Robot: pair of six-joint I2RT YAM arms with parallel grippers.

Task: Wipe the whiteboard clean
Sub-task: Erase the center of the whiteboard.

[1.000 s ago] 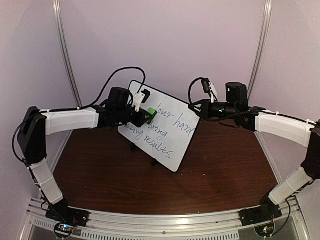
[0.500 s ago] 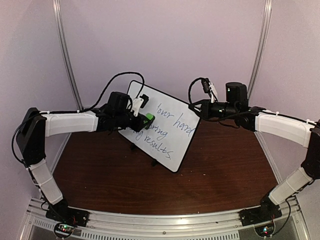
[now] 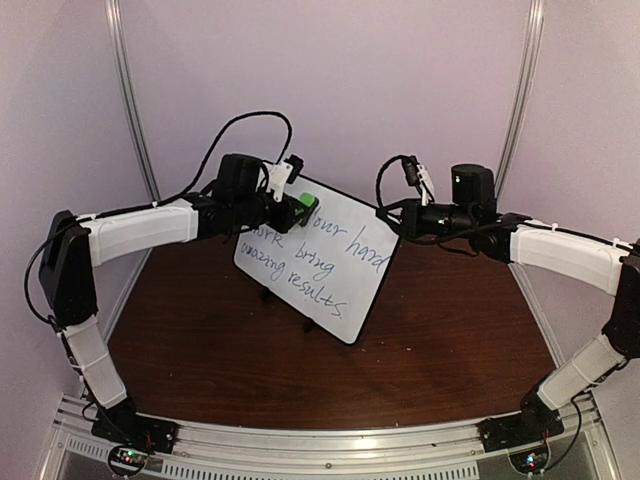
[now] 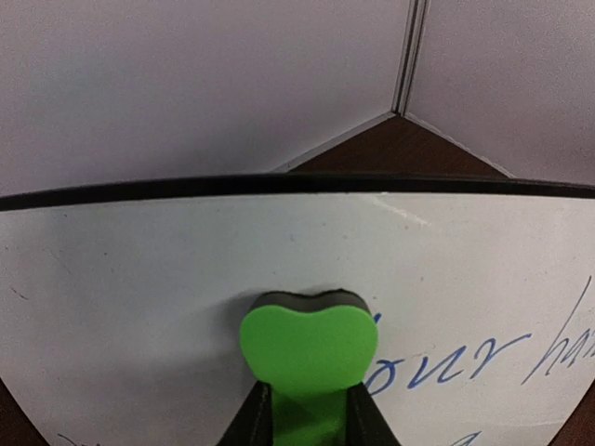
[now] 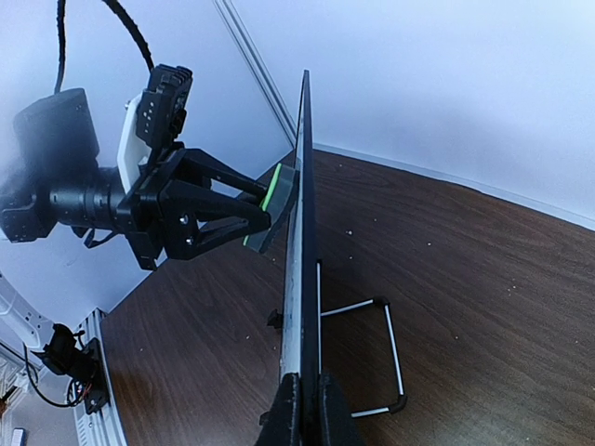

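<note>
The whiteboard point(image 3: 330, 265) stands tilted on the brown table, with blue handwritten lines across it. My left gripper point(image 3: 298, 212) is shut on a green eraser point(image 3: 303, 209) and presses it on the board's upper left part. In the left wrist view the eraser point(image 4: 309, 346) sits on the whiteboard point(image 4: 139, 279) just left of the word "our", under the top edge. My right gripper point(image 3: 392, 218) is shut on the board's right edge. In the right wrist view its fingers point(image 5: 286, 418) pinch the whiteboard point(image 5: 303, 232) seen edge-on, and the eraser point(image 5: 277, 200) shows on its left face.
A wire stand point(image 5: 386, 348) props the board from behind. The brown table point(image 3: 450, 330) spreads around it. White walls point(image 3: 350, 80) with metal corner strips close the back and sides.
My left gripper has moved the eraser up the board, from beside the second line to the start of the first line. The words at the left of the lower lines show again. The right arm has not moved.
</note>
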